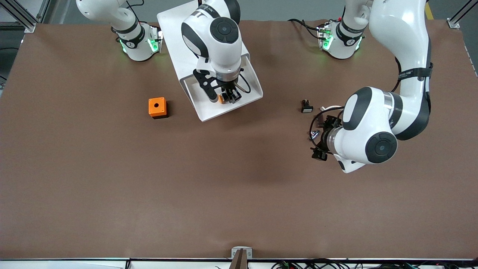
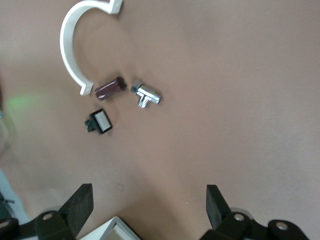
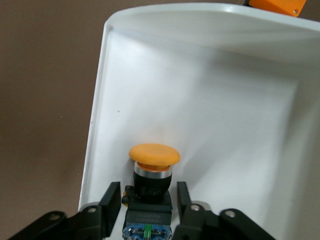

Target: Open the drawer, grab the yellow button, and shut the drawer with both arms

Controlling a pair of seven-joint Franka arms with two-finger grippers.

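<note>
Right gripper [image 3: 145,200] is down inside the pulled-out drawer [image 1: 249,80], fingers [image 3: 111,200] on either side of the button's black body, close but whether they touch it is unclear. Button [image 3: 152,172] lies in the drawer, orange cap pointing away from the gripper. The drawer sticks out of the white cabinet [image 1: 175,22]. Left gripper [image 2: 150,200] hovers over the bare table [image 1: 239,194], fingers spread, moving. Near it: small black part [image 2: 100,121], chrome fitting [image 2: 145,94], dark cylinder [image 2: 110,87], white curved piece [image 2: 70,45]. Orange cube [image 1: 157,107] sits toward the right arm's end of the table.
</note>
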